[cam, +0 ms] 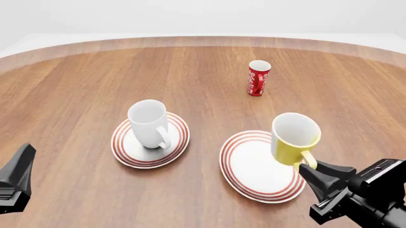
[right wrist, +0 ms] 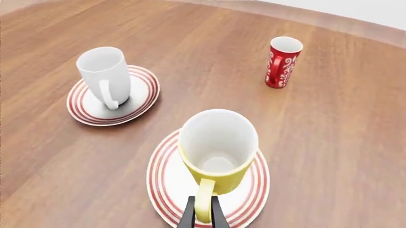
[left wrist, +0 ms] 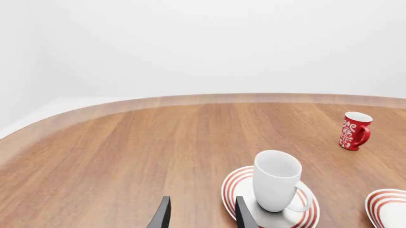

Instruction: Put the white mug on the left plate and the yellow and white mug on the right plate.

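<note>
The white mug [cam: 149, 123] stands upright on the left plate [cam: 127, 153]; both also show in the right wrist view, the mug [right wrist: 104, 73] and the plate [right wrist: 144, 85]. My right gripper [cam: 309, 167] is shut on the handle of the yellow and white mug [cam: 295, 137], which is over the right side of the right plate [cam: 250, 171]. In the right wrist view the handle sits between the fingers [right wrist: 188, 214], with the mug [right wrist: 217, 152] over the plate [right wrist: 163, 183]. I cannot tell whether it touches the plate. My left gripper [left wrist: 201, 216] is open and empty, well away from the white mug [left wrist: 276, 180].
A slim red cup with a white pattern [cam: 258, 77] stands upright behind the plates, toward the far right. The wooden table's curved far edge [cam: 203, 40] runs along the back. My left gripper [cam: 18, 178] sits low at the near left corner.
</note>
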You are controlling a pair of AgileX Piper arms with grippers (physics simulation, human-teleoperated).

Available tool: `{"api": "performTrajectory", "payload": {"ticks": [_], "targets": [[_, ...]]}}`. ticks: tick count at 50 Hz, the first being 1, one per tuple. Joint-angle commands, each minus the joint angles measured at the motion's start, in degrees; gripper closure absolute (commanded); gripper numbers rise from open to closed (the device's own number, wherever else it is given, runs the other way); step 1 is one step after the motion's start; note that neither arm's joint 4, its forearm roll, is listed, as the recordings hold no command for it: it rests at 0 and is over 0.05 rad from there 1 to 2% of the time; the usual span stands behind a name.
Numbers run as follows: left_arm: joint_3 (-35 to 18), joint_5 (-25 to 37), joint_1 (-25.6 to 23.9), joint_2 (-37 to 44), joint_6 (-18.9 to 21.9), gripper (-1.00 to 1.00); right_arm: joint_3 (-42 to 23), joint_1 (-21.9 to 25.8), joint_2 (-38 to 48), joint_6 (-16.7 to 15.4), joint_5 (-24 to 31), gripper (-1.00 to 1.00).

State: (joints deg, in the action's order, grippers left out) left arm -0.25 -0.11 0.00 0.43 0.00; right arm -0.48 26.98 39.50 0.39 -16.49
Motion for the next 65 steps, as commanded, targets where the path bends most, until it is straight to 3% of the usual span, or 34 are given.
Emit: {"api": "performTrajectory", "payload": {"ticks": [1,9,22,34,50,61,65], "targets": [[0.0,0.0,0.0,0.0,0.0,-1.0,0.5,1.3,5.5,1.2,-4.6,1.0],[0.0,0.0,0.0,0.0,0.0,-1.0,0.5,2.8,16.6,1.7,-14.5,1.0],[0.0,0.0,0.0,0.0,0.0,-1.0,0.4,3.3,26.3,2.4,-23.0,1.0],[0.0,0.0,0.0,0.0,0.0,-1.0,0.4,3.1,30.7,2.4,-25.8,1.0],[0.0,0.0,0.0,0.0,0.0,-1.0,0.4,3.3,30.6,3.2,-24.2,1.0],[0.0,0.0,0.0,0.0,0.0,-1.0,0.5,2.7,34.9,3.1,-27.5,1.0],[0.0,0.0,0.0,0.0,0.0,-1.0,0.4,2.7,34.0,3.1,-26.3,1.0]]}}
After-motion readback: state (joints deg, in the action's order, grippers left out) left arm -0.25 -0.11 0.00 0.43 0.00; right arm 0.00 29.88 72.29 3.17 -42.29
